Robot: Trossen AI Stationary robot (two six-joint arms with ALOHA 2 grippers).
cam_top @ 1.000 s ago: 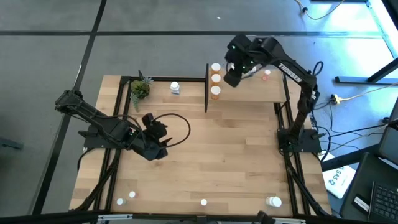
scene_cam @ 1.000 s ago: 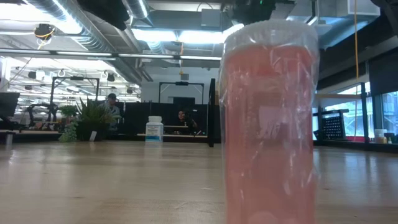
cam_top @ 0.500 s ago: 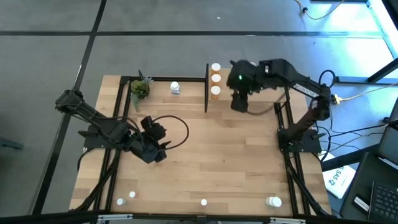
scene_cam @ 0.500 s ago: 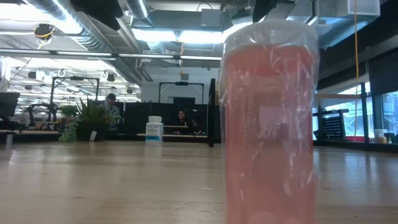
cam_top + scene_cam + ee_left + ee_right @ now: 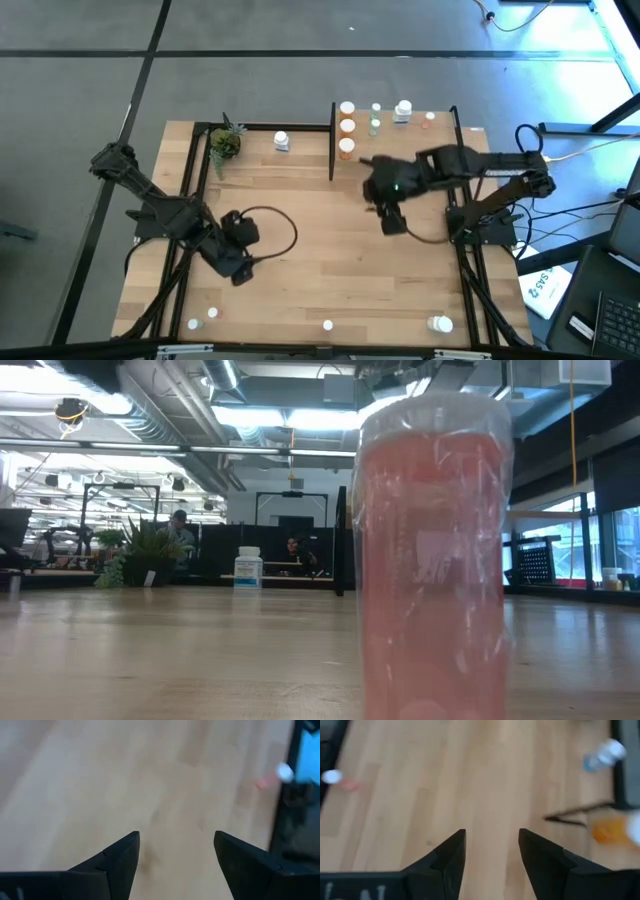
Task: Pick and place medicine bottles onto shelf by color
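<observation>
- With both grippers empty, we read this as the gap between a place and the next pick.
- Left gripper (image 5: 240, 272) sits at 8 o'clock of table centre, high over bare wood; in its wrist view the fingers (image 5: 122, 857) are spread with nothing between them.
- Loose medicine bottles wait along the near edge: two at 7 o'clock (image 5: 211, 314), one at 6 (image 5: 327, 324), a bigger one at 5 (image 5: 440, 323).
- White bottle (image 5: 281, 141) stands at 11 o'clock beside the potted plant (image 5: 225, 143).
- Shelf (image 5: 440, 140) at 1 o'clock holds orange bottles (image 5: 346, 125) in a column on its left side, then green (image 5: 375, 118), white (image 5: 402, 110) and pinkish-red (image 5: 429, 118).
- Right gripper (image 5: 392, 222) hangs over mid-table at 3 o'clock, clear of the shelf, released and holding nothing.
- Next move, as we judge it: one arm goes to a near-edge bottle, centres the small cap between its fingers, descends, closes.
</observation>
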